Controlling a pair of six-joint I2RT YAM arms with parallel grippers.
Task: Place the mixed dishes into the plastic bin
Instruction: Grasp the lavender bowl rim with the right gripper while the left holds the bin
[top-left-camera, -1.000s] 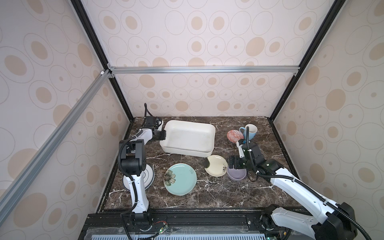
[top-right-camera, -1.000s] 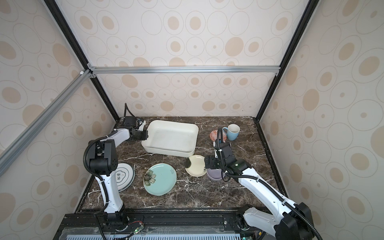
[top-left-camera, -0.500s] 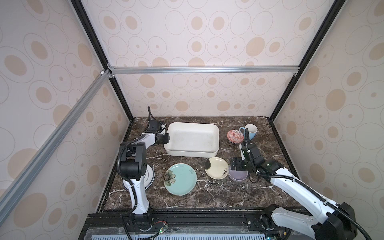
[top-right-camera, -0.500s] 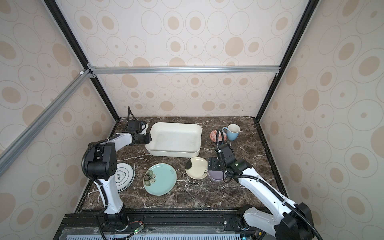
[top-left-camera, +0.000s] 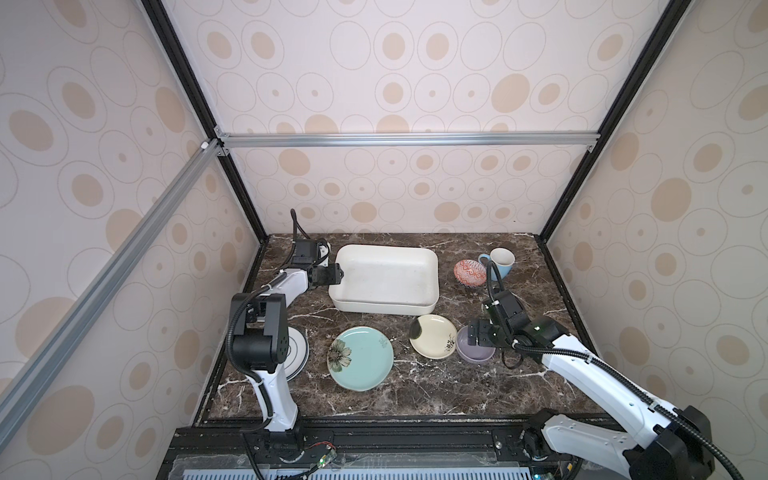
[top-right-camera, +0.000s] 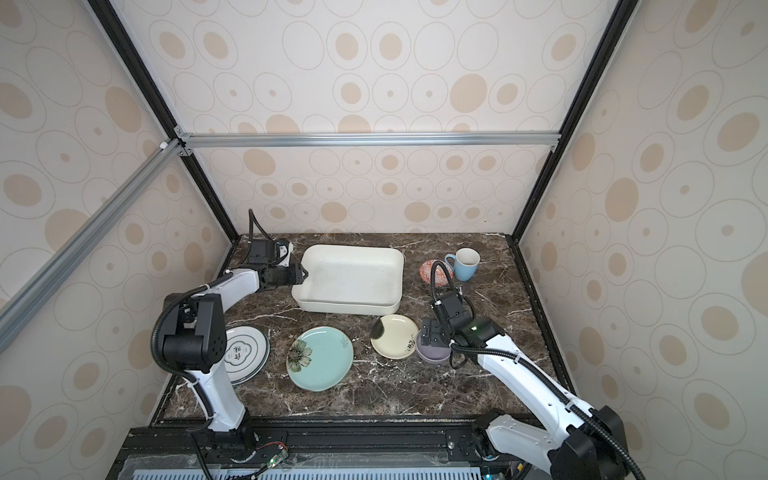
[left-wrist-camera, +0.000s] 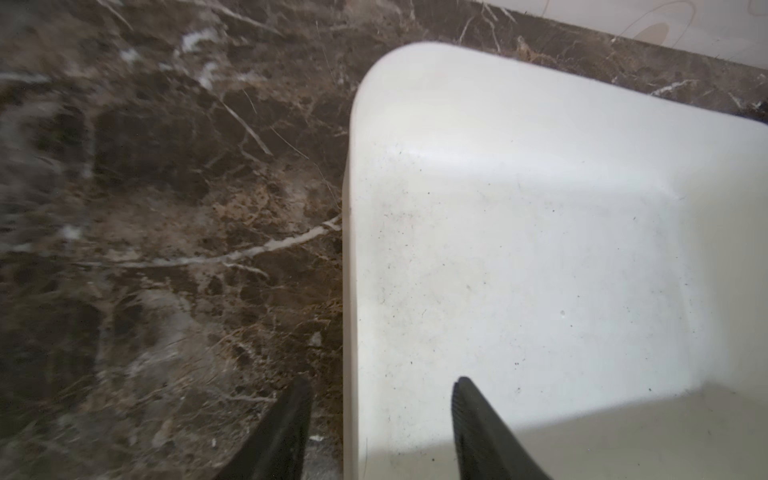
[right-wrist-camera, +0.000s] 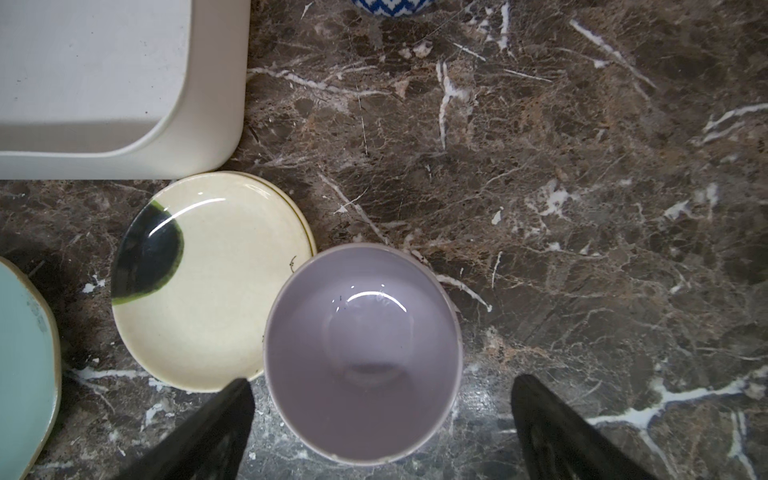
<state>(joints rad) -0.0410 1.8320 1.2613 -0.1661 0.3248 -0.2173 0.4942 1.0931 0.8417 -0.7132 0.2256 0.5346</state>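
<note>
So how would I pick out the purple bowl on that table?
Find the big white tub at the back of the marble table. Just in front of its right corner lies a cream plate, with the bowl beside it on the right. It alone is plain lavender, and deep where the plate is flat.
</note>
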